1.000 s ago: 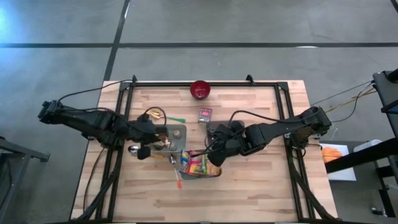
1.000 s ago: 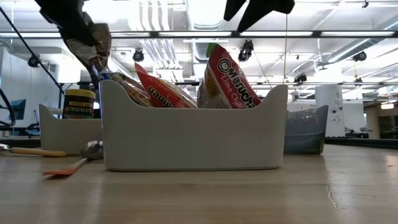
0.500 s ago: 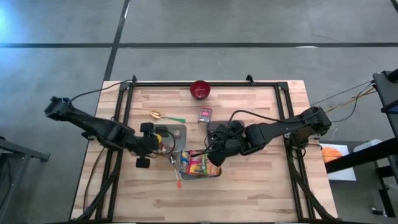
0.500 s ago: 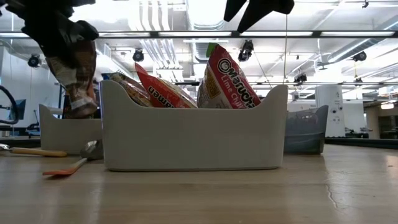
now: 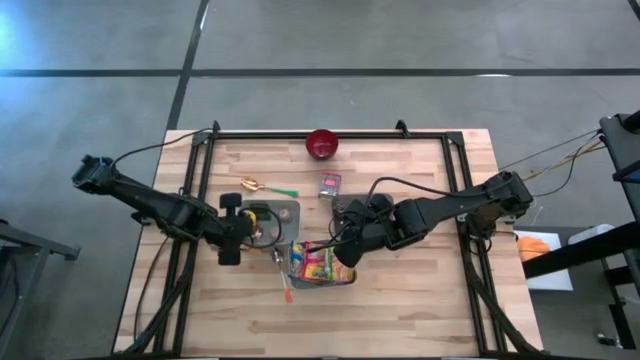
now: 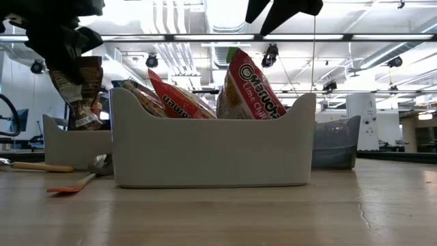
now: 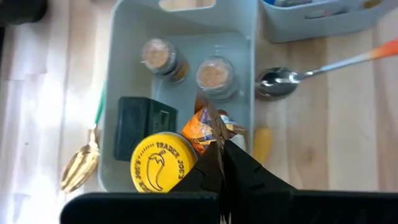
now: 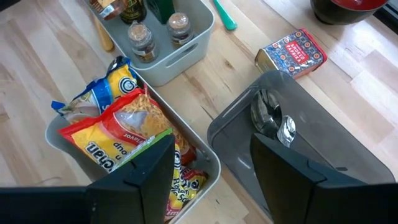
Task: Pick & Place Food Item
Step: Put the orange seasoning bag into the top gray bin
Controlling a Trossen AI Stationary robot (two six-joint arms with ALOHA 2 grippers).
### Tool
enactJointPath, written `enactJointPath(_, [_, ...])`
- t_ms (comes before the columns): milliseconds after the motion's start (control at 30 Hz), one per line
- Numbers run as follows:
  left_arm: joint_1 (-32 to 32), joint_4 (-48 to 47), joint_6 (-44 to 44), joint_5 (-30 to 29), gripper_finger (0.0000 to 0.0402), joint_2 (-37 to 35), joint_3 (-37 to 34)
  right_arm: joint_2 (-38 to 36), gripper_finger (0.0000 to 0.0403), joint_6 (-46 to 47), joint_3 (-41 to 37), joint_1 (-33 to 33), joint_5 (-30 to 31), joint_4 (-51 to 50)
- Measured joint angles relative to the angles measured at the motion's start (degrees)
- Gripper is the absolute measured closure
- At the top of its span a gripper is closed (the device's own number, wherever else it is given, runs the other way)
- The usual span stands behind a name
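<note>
My left gripper (image 6: 68, 48) is shut on a brown and orange food packet (image 6: 83, 96). It holds the packet over the small grey bin (image 5: 288, 212) that contains spice jars (image 7: 214, 74), a yellow-lidded jar (image 7: 160, 165) and a black box. My right gripper (image 8: 211, 180) hangs open above the white bin (image 6: 205, 154) of ramen packets (image 8: 118, 134) and touches nothing. In the low view its fingers show only as dark shapes at the top edge. My left gripper pinches the packet's upper crimped edge (image 7: 214, 134) between its two shut fingers, coming steeply from above. The packet hangs below the fingers, its lower end (image 6: 85, 123) at about the height of the small bin's rim. I cannot tell whether it touches the jars.
A darker grey bin (image 8: 298, 137) with metal utensils stands to the right of the ramen bin. A red tin (image 8: 292, 53) and a red bowl (image 5: 322, 144) lie toward the far edge. An orange-handled spoon (image 7: 311, 68) lies between the bins, and a gold spoon with a green handle (image 5: 262, 187) lies on the far side of the small bin.
My left gripper has lowered the packet over the small bin, with only a little sideways movement. It has turned as it went. The packet now hangs upright over the small bin. My right gripper has kept still.
</note>
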Motion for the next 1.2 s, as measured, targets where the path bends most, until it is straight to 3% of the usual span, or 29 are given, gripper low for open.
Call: enactJointPath(1200, [0.3, 12.6, -1.9, 2.8, 0.0401, 0.5, -9.6, 0.0, 0.0195, 0.0, 0.0, 0.4, -0.4, 0.3])
